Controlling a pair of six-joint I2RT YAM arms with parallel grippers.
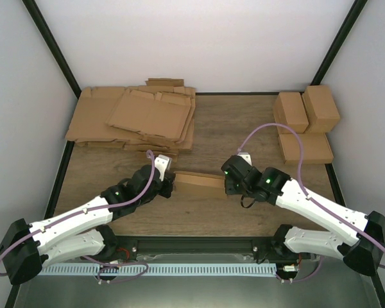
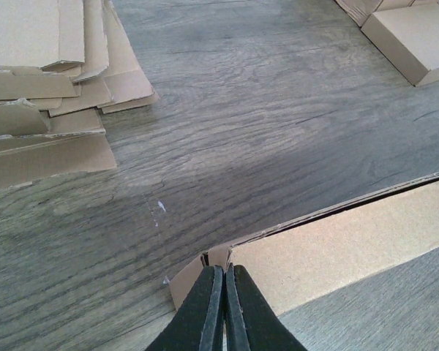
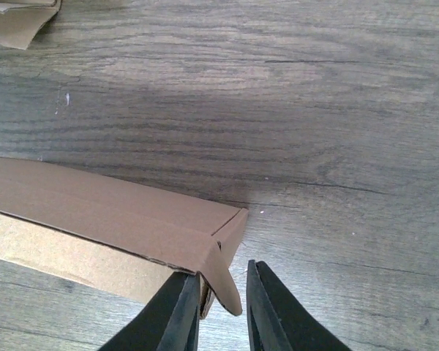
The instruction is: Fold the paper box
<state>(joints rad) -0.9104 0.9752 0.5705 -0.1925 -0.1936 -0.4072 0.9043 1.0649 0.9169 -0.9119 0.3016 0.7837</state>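
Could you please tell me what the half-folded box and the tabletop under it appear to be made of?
I'd say the paper box is plain brown matte cardboard, given its fibrous face and creased end flap; the table shows grey-brown wood grain with low sheen; solid wood or laminate, I cannot tell.

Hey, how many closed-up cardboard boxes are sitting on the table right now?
3, grouped at the far right: the left rear box, the right rear box beside it, and the front box nearer the arms. The half-folded paper box isn't counted. None seem hidden.
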